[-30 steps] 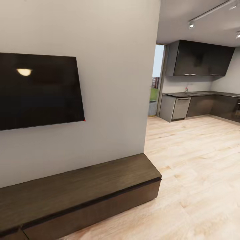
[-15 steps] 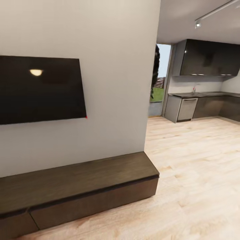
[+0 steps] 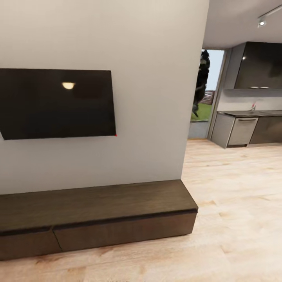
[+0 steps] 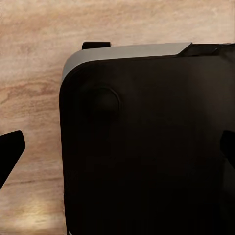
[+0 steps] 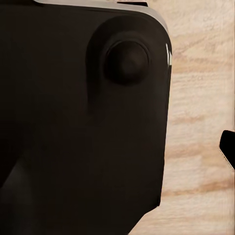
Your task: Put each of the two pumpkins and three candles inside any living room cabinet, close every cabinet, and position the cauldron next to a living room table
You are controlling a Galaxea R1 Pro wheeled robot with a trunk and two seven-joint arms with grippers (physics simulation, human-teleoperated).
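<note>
Grippers' spread cannot be told; wrist cameras face the robot's dark base (image 4: 147, 147) over floor. Closed cabinet (image 3: 98, 219) lies ahead, left; approach squarely, leaving drawer room.

A wide black flat television (image 3: 56, 103) hangs on the pale grey wall (image 3: 149, 98). Light wood plank flooring (image 3: 235, 196) runs to dark grey kitchen units (image 3: 270, 129) beside a tall window (image 3: 205, 94).
</note>
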